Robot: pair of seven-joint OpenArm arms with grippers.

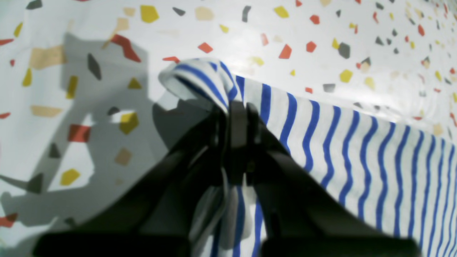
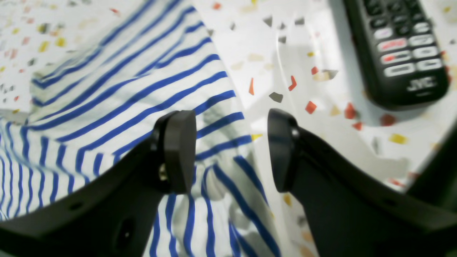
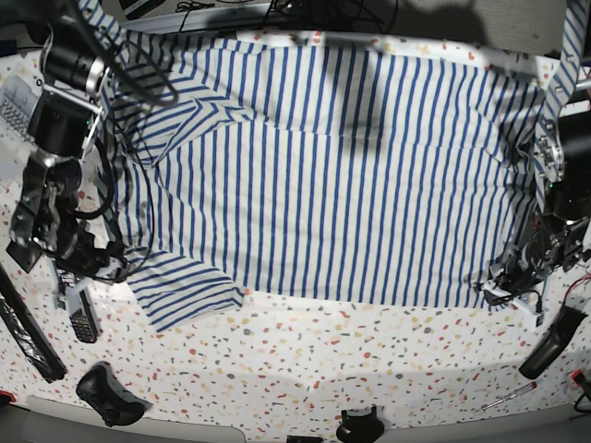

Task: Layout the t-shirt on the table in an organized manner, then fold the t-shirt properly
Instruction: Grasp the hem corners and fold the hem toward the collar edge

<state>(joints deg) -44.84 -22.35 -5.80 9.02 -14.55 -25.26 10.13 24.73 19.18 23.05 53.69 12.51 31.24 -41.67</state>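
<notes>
Left wrist view: the left pincer (image 1: 237, 107) is clamped on a folded corner of the soft striped t-shirt (image 1: 357, 150), speckled bench (image 1: 250, 32) beyond.

Right wrist view: the right pincer (image 2: 232, 150) gapes, its 2 tips straddling the shirt's edge; a black remote (image 2: 400, 50) lies beyond it.

Base view: the shirt lies spread between both pincers.

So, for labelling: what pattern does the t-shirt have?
White with thin blue stripes; the t-shirt shows best in the base view.

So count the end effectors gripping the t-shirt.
1: the left end effector is clamped on the t-shirt corner. The right end effector is open above a sleeve edge.
</notes>
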